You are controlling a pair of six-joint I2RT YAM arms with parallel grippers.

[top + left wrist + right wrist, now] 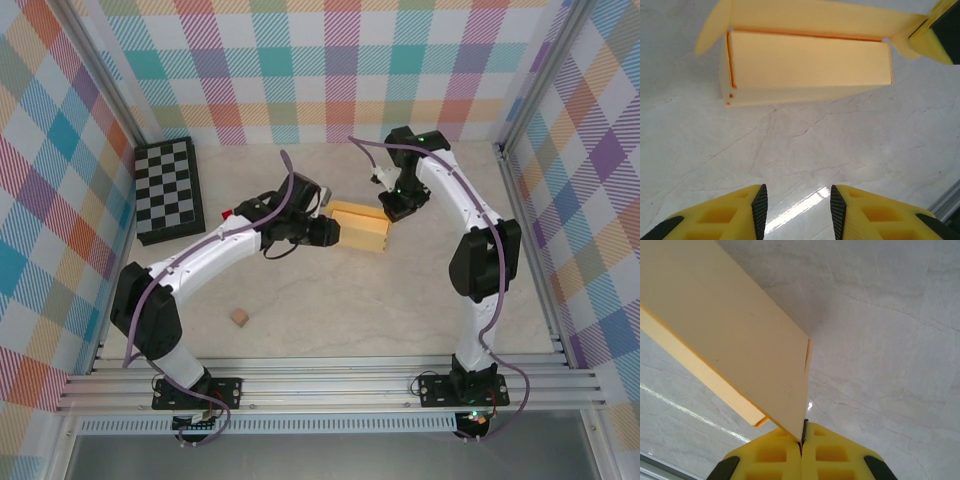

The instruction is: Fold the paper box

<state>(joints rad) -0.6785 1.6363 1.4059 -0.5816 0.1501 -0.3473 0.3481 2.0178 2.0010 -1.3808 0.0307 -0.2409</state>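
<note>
The table is pale, marble-veined stone, glossy enough in the wrist views to throw back streaks of light; from above it reads as flat beige, fenced by plaid walls. A black-and-white chessboard lies at its far left.

The box sits near the middle of the table, between the two arms. From overhead it is a plain yellow-orange slab. The left wrist view brings out thin matte card, an orange crease line, a rounded end flap and a long flap standing open behind the body. The right wrist view gives the flap's flat underside and a narrow slit at its edge.

The right gripper has its ribbed yellow fingers pressed together, pinching that flap's corner. The left gripper hovers just beside the box, fingers spread over bare stone.

A small tan cube rests well apart, nearer the bases.
</note>
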